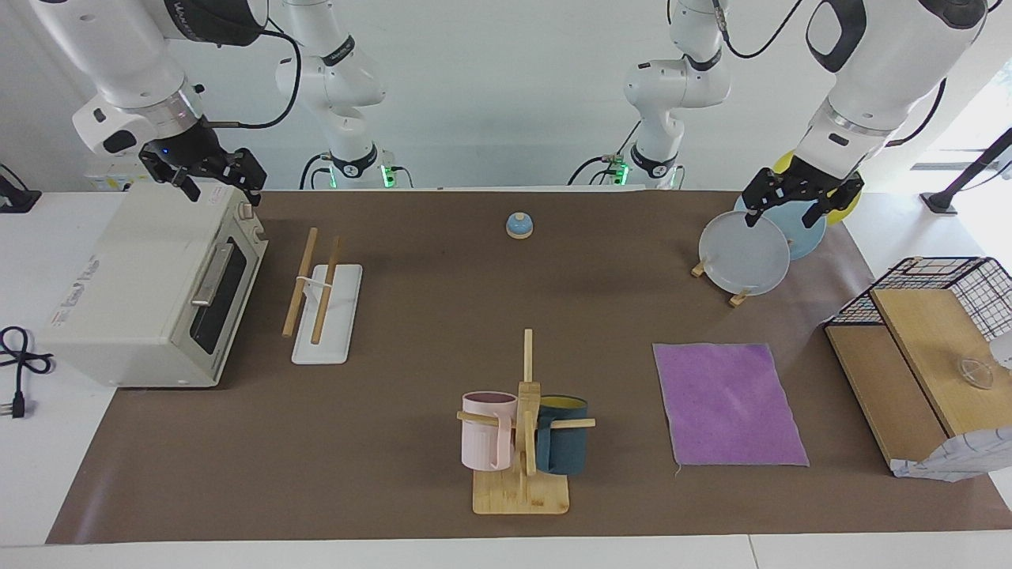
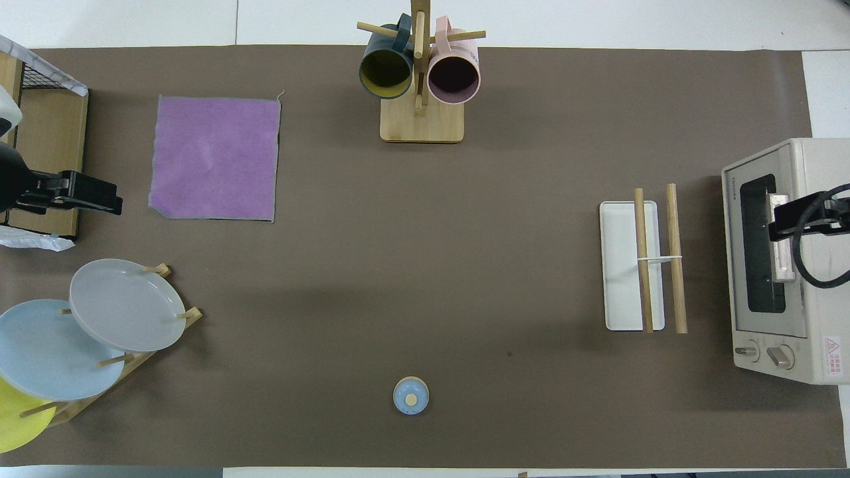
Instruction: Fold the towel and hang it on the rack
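The purple towel [image 1: 727,403] [image 2: 214,158] lies flat and unfolded on the brown mat toward the left arm's end of the table. It is farther from the robots than the plate stand. The rack [image 1: 320,296] [image 2: 654,265], two light-wood rods over a white base, stands toward the right arm's end beside the toaster oven, with nothing on it. My left gripper [image 1: 783,217] [image 2: 114,202] hangs open and holds nothing, in the air near the wire basket. My right gripper [image 1: 223,194] [image 2: 782,222] hangs open and holds nothing above the toaster oven.
A wooden mug tree [image 1: 522,442] [image 2: 420,79] with a pink and a teal mug stands at the mat's edge farthest from the robots. A small blue bell [image 1: 519,225] [image 2: 411,396] sits near the robots. Plate stand [image 1: 743,253] [image 2: 123,312], toaster oven [image 1: 150,292] [image 2: 783,265], wire basket with wooden boards [image 1: 933,316].
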Motion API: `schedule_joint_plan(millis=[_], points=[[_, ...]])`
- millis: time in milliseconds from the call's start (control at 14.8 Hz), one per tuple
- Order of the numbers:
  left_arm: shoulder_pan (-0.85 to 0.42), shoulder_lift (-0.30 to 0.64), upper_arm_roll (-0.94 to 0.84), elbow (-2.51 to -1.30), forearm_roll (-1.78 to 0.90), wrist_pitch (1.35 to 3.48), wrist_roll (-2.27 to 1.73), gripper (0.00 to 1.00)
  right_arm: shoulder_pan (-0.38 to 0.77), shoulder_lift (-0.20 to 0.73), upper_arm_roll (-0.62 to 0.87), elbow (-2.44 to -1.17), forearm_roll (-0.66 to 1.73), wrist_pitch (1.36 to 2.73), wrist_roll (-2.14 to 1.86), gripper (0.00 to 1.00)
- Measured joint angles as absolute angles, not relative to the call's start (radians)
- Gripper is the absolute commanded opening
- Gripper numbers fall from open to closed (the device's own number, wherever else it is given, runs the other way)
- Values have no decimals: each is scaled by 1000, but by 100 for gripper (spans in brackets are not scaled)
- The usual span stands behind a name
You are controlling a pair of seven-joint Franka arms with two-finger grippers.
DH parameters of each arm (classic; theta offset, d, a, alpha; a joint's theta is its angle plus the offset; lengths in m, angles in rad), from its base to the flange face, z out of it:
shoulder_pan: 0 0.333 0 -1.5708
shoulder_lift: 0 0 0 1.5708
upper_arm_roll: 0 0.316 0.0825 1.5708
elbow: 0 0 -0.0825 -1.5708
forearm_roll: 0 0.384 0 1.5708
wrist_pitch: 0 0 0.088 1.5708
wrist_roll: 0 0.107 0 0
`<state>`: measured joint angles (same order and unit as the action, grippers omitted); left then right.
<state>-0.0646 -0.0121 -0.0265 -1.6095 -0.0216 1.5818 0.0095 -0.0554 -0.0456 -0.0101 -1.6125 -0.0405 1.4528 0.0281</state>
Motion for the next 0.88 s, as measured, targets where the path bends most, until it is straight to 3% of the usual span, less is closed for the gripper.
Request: schedule_joint_plan(millis=[879], points=[[-69,-27,-28,-1681,-23,1661,12,100,-55,-46,-10,-1613,-40,1453,28,100]])
